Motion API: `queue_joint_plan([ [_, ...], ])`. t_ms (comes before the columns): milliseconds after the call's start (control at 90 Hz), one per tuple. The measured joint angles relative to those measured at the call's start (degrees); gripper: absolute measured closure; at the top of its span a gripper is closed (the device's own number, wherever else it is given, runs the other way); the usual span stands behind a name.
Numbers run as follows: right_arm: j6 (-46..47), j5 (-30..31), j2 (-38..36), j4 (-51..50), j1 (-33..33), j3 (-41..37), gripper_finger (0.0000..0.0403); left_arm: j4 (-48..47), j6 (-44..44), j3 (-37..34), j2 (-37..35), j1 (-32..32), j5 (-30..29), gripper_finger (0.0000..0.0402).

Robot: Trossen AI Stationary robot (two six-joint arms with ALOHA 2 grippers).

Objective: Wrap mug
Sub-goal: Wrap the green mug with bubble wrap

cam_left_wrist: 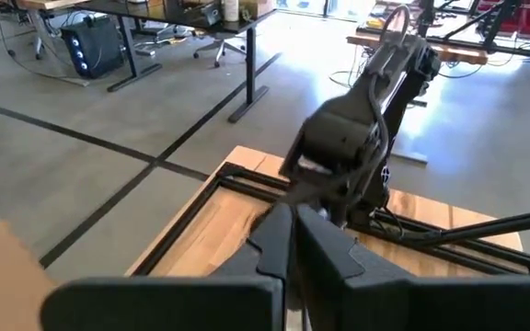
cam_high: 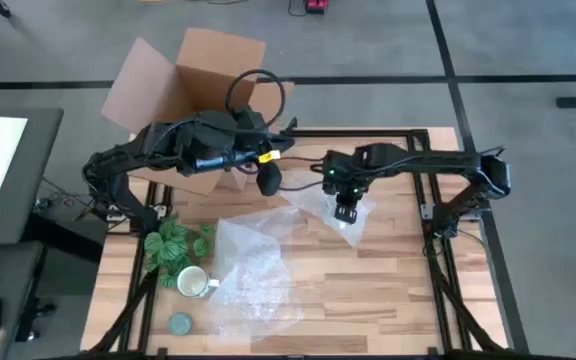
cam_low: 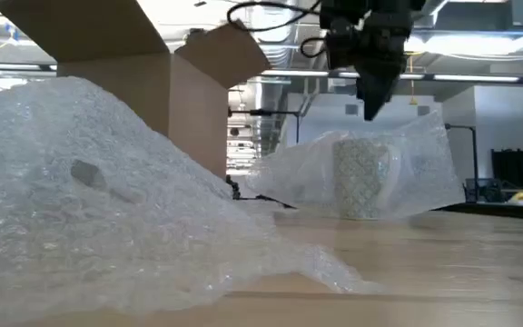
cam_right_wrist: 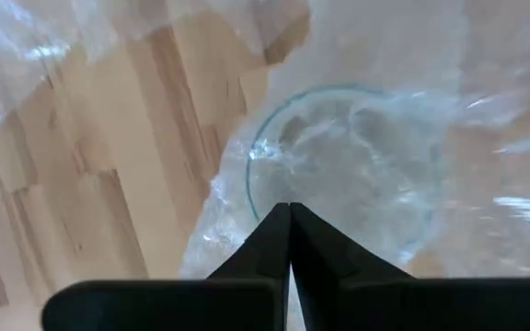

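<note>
High view: right gripper point(cam_high: 346, 212) hangs over a wrapped mug point(cam_high: 351, 222); cream mug point(cam_high: 194, 283) sits unwrapped near bubble wrap point(cam_high: 253, 270); wrist views: both jaws pressed together, left gripper point(cam_high: 267, 181) idle; we should seat it mid-sheet first.

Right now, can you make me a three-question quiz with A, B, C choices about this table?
1. Where is the white-cream mug?
A on the floor
B on the table beside the green plant
C hanging in the air

2. How many mugs show?
A one
B two
C five

3. The right gripper is:
A wide open
B shut
C missing

Answers:
1 B, the high view shows it beside the plant.
2 B, a patterned mug also sits under bubble wrap.
3 B, its fingers meet above that wrapped mug.

The left gripper waits by the cardboard box.
</note>
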Motion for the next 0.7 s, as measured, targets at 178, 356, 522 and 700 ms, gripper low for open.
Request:
queue_joint_plan([
  [178,1.9,0.7,4.2,6.7,-1.3,-6.0,0.0403,0.0,-0.4,0.0,0.0,0.0,0.0,0.0402],
  [356,1.4,-0.1,9.6,9.9,-1.7,-6.8,0.0403,0.1,-0.5,0.0,0.0,0.0,0.0,0.0402],
  [522,1.3,1.0,10.3,8.3,-0.4,-4.8,0.0403,0.0,-0.8,0.0,0.0,-0.2,0.0,0.0402],
  [700,1.2,2.2,7.2,5.9,0.2,-1.9,0.0403,-0.1,-1.5,0.0,0.0,-0.3,0.0,0.0402],
])
